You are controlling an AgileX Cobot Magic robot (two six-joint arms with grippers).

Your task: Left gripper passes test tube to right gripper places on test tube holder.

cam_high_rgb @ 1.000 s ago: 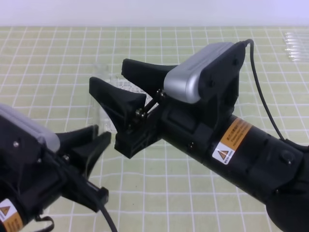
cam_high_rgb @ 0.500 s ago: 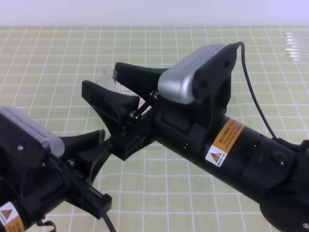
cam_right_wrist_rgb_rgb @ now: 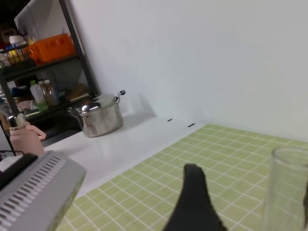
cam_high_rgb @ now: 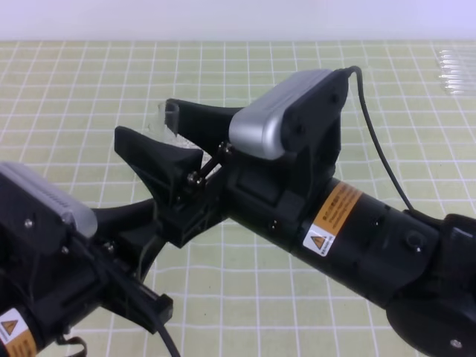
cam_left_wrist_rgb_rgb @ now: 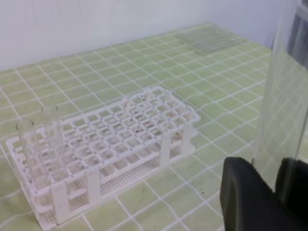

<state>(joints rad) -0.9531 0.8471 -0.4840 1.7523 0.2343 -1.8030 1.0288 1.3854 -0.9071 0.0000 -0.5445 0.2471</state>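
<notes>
In the left wrist view the clear test tube (cam_left_wrist_rgb_rgb: 281,96) stands upright between my left gripper's black fingers (cam_left_wrist_rgb_rgb: 248,199), which are shut on its lower part. The left gripper (cam_high_rgb: 151,217) sits low at the left of the high view. Above it my right gripper (cam_high_rgb: 145,120) is open, its jaws spread wide to either side of the test tube's top end (cam_high_rgb: 170,120). The right wrist view shows the tube's rim (cam_right_wrist_rgb_rgb: 288,187) beside one black finger (cam_right_wrist_rgb_rgb: 192,202). The white test tube holder (cam_left_wrist_rgb_rgb: 120,144) lies on the mat, with two clear tubes (cam_left_wrist_rgb_rgb: 41,139) upright at its left end.
Several spare clear tubes (cam_high_rgb: 455,71) lie at the far right of the green checked mat (cam_high_rgb: 74,89); they also show far back in the left wrist view (cam_left_wrist_rgb_rgb: 207,38). Beyond the mat are a metal pot (cam_right_wrist_rgb_rgb: 98,118) and a shelf (cam_right_wrist_rgb_rgb: 43,53).
My right gripper has moved left and slightly down, so its open jaws now flank the tube's top. The left gripper has stayed about in place under it.
</notes>
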